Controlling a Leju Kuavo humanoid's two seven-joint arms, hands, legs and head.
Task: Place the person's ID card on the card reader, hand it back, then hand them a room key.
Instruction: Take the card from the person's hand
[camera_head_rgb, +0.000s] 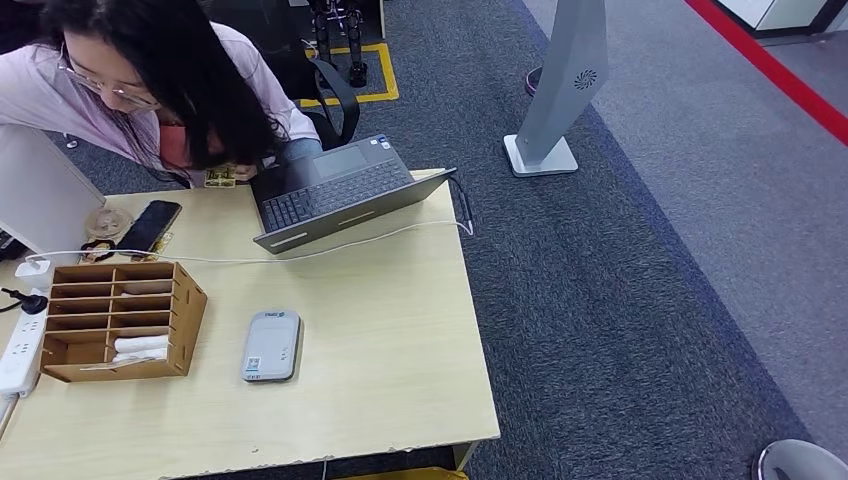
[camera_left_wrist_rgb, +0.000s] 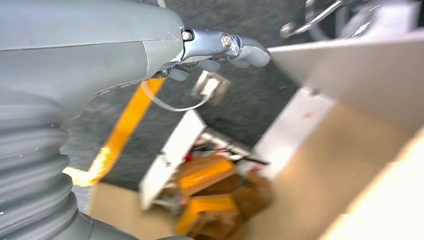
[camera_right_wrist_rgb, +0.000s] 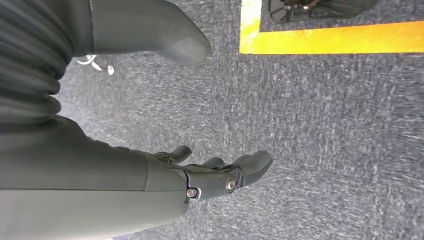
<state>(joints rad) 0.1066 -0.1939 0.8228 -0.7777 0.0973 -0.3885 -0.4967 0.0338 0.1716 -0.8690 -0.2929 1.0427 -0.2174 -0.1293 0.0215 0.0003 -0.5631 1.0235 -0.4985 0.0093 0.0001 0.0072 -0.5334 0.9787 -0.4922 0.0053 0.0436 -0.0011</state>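
Card reader (camera_head_rgb: 271, 345) sits flat mid-worktop (camera_head_rgb: 400, 340), easy reach for both sides, probably. Room keys look stashed in the wooden organizer (camera_head_rgb: 120, 320). Left robot hand (camera_left_wrist_rgb: 220, 47) and right robot hand (camera_right_wrist_rgb: 215, 172) hang empty, fingers loosely apart. No ID card spotted yet.

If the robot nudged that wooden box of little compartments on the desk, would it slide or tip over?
The wooden organizer would probably slide rather than tip: it sits low and broad on the smooth table. It looks like thin plywood, so likely light. The white cards lying loose in its open slots might shift or slip out.
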